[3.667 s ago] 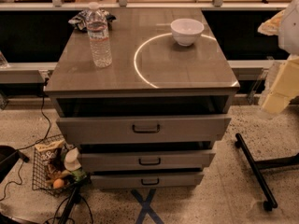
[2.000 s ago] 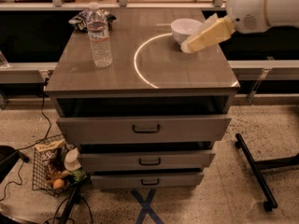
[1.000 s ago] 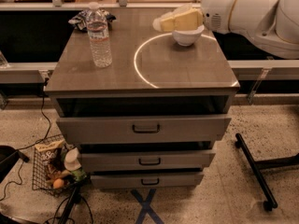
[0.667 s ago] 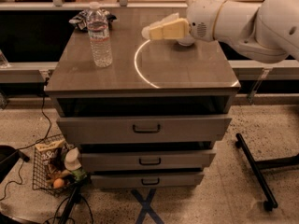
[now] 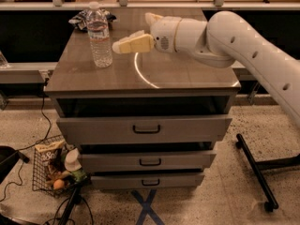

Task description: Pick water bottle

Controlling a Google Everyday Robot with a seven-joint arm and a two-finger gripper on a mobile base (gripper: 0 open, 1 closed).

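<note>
The water bottle (image 5: 100, 35), clear and ribbed with a white cap and a thin reddish label band, stands upright at the front left of the grey cabinet top (image 5: 187, 76). My gripper (image 5: 131, 33) hovers above the top just right of the bottle, a small gap away, not touching it. Its cream fingers (image 5: 133, 43) point left toward the bottle and stand apart, holding nothing. My white arm (image 5: 243, 46) reaches in from the right and hides the white bowl.
A crumpled dark snack bag (image 5: 86, 17) lies behind the bottle. A white arc (image 5: 139, 74) marks the cabinet top. Three drawers (image 5: 146, 128) sit below. A wire basket (image 5: 55, 167) with snacks is on the floor at left, a black stand leg (image 5: 253, 170) at right.
My arm has swept in from the right and moved left across the cabinet top. The gripper now sits close to the bottle, and the arm covers the white bowl.
</note>
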